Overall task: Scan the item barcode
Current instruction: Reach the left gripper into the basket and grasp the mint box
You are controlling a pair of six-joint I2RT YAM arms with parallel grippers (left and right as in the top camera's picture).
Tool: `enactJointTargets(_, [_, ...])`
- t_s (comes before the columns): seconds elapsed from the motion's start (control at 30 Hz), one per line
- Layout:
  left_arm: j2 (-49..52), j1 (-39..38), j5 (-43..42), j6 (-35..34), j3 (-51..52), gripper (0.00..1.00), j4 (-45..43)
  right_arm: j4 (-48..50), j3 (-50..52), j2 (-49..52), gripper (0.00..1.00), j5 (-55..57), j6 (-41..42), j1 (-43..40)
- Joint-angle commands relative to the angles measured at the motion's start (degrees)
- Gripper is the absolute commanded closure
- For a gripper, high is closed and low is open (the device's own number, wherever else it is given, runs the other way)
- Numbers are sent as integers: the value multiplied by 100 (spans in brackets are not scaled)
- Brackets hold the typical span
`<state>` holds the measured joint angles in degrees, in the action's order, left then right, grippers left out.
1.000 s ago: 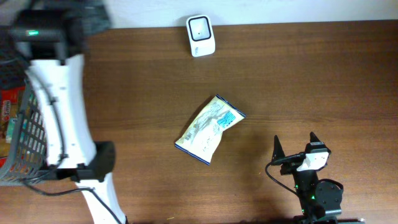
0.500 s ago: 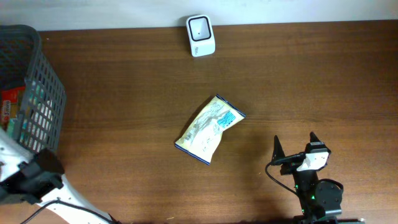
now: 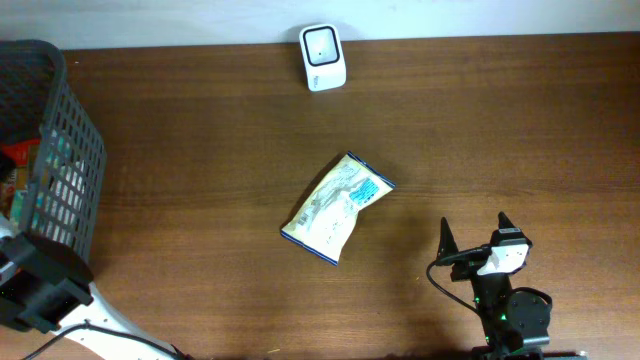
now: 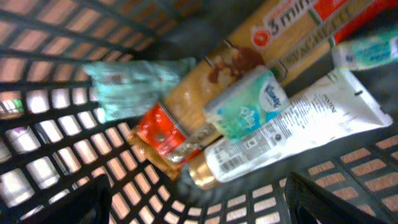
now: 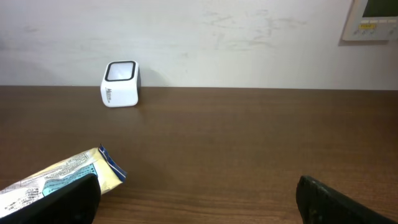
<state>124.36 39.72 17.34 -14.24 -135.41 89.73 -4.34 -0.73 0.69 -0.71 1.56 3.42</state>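
Snack bag (image 3: 337,208) lies slanted at the centre of the table (image 3: 520,120), well below the white scanner (image 3: 322,43) at the top edge. Right gripper (image 3: 474,240) sits lower right, fingers spread wide and holding nothing, with the bag off to its left. At far left, the left gripper (image 4: 199,208) hangs over the basket (image 3: 60,130), fingers spread, above a tube (image 4: 298,130), a tissue pack (image 4: 245,102) and a pasta pack (image 4: 249,50)

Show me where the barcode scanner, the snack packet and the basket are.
barcode scanner (image 3: 323,57): overhead view, middle of its white top.
snack packet (image 3: 337,208): overhead view, centre of the printed wrapper.
basket (image 3: 80,180): overhead view, on its dark mesh side wall.
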Motion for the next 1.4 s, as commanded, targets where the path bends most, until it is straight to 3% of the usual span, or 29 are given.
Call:
enactJointTargets(0.0, [120,9,-201,496,831,21,-461,-17,42,-37,1,26,61,31])
enactJointTargets(0.2, [122,9,-431,861,2247,25,-1692,-17,42,-37,1,24,61,31])
enactJointTargets(0.3, [122,9,-417,1005,2629,36,-2210,-17,42,-37,1,26,61,31])
enactJointTargets(0.33, [122,9,-407,1005,2660,46,-2264,-17,42,-37,1,26,61,31])
enactJointTargets(0.4, [122,15,-407,1005,2660,54,-2354,-17,42,-37,1,26,61,31])
enactJointTargets(0.53, [122,20,-409,1003,2660,52,-2500,-17,42,-37,1,26,61,31])
enactJointTargets(0.6, [122,20,-409,1003,2662,55,-2568,-17,42,-37,1,26,61,31])
enactJointTargets(0.67, [122,20,-407,1003,2662,75,-2588,-17,42,-37,1,26,61,31])
enactJointTargets(0.7, [122,20,-407,1003,2662,98,-2583,-17,42,-37,1,26,61,31])
enactJointTargets(0.73, [122,20,-407,1005,2662,100,-2557,-17,42,-37,1,24,61,31])
enactJointTargets(0.9, [-254,4,-409,999,2430,100,-2282,-17,42,-37,1,24,61,31])
enactJointTargets(1.1, [-1755,4,-603,741,2317,100,-2393,-17,42,-37,1,26,61,31])
enactJointTargets(1.27, [-2739,-9,-2164,549,2317,100,-2404,-17,42,-37,1,26,61,31])
enactJointTargets(1.37, [-3289,-433,-3025,444,2317,100,-2321,-17,42,-37,1,26,61,31])
